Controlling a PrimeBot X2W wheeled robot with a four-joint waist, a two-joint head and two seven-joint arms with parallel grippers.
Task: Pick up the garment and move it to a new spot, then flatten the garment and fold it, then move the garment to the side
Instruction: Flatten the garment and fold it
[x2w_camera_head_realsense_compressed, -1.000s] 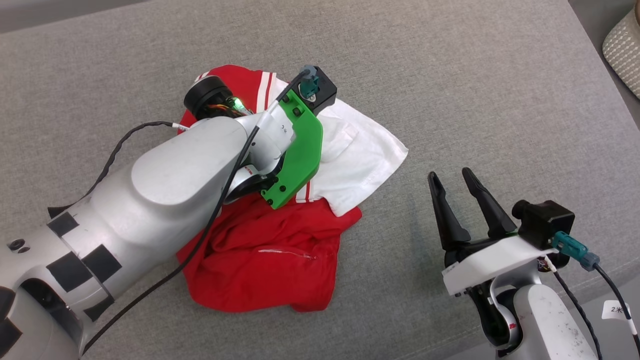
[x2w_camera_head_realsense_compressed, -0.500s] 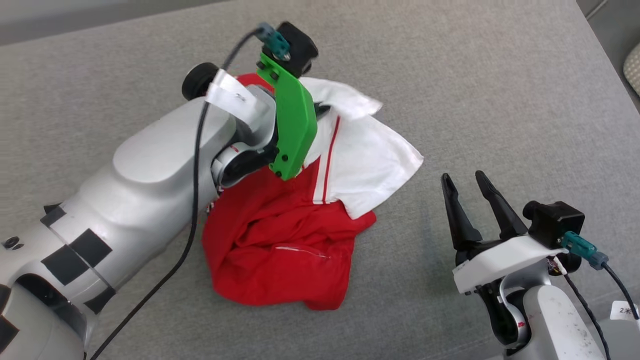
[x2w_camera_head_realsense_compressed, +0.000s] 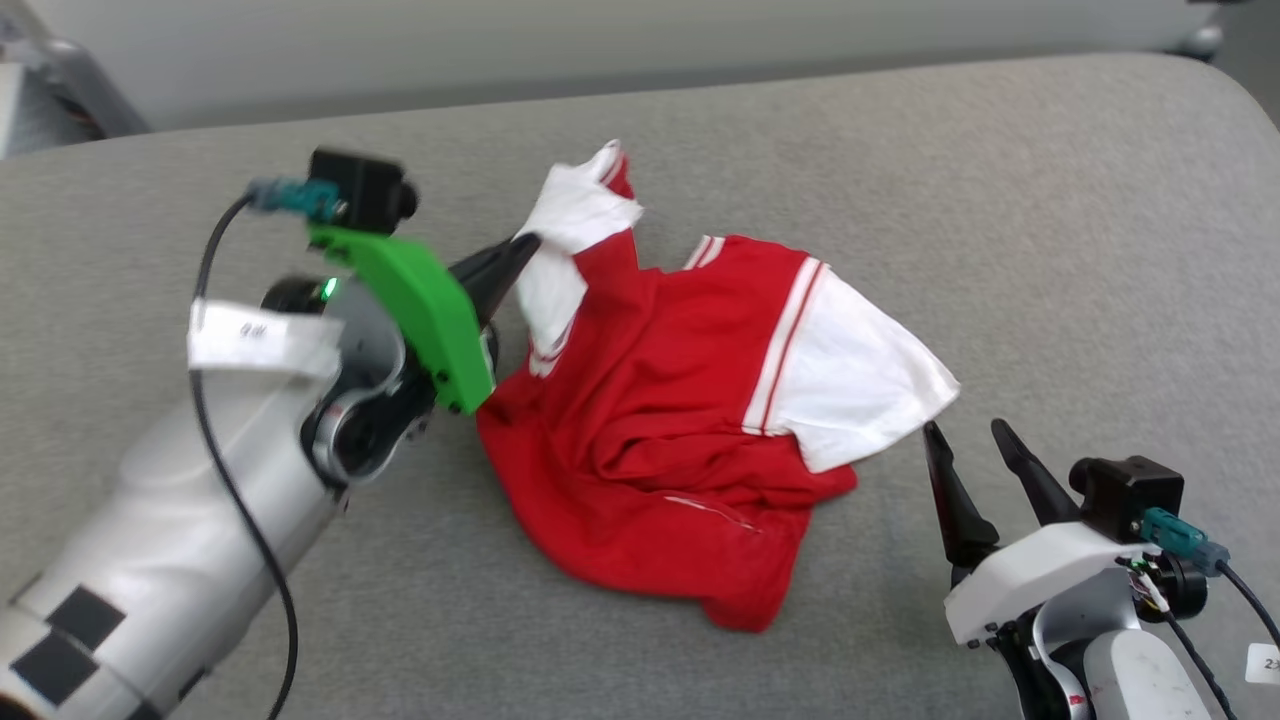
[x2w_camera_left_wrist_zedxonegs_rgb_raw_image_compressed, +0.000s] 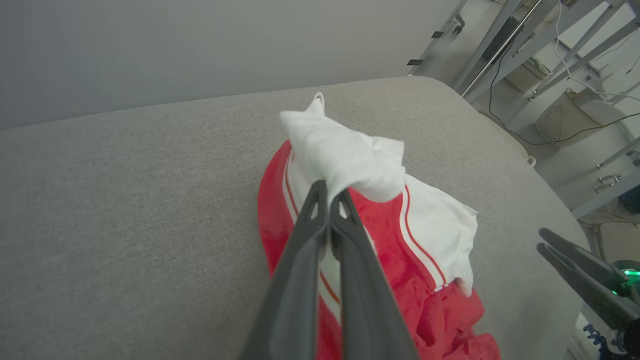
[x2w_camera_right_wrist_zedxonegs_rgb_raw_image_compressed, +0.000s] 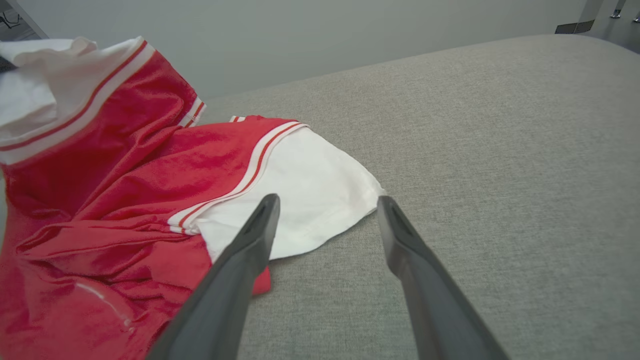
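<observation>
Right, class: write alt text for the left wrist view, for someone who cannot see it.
The left gripper of two dark fingers is shut on the white sleeve of a crumpled red jersey-style shirt, the rest lying on a grey fabric cushion. The open right gripper shows at the lower right edge.

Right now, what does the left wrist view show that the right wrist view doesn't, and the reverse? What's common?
Left wrist: the left hand shut on a bunched white sleeve, held above the grey cushion; metal frame legs and a pale basket beyond it.
Right wrist: the right hand with fingers spread wide, the flat white sleeve's end between the tips; short striped trim near the neck.
Both: the red garment, its other white sleeve lying flat, the cushion, a plain wall.
</observation>
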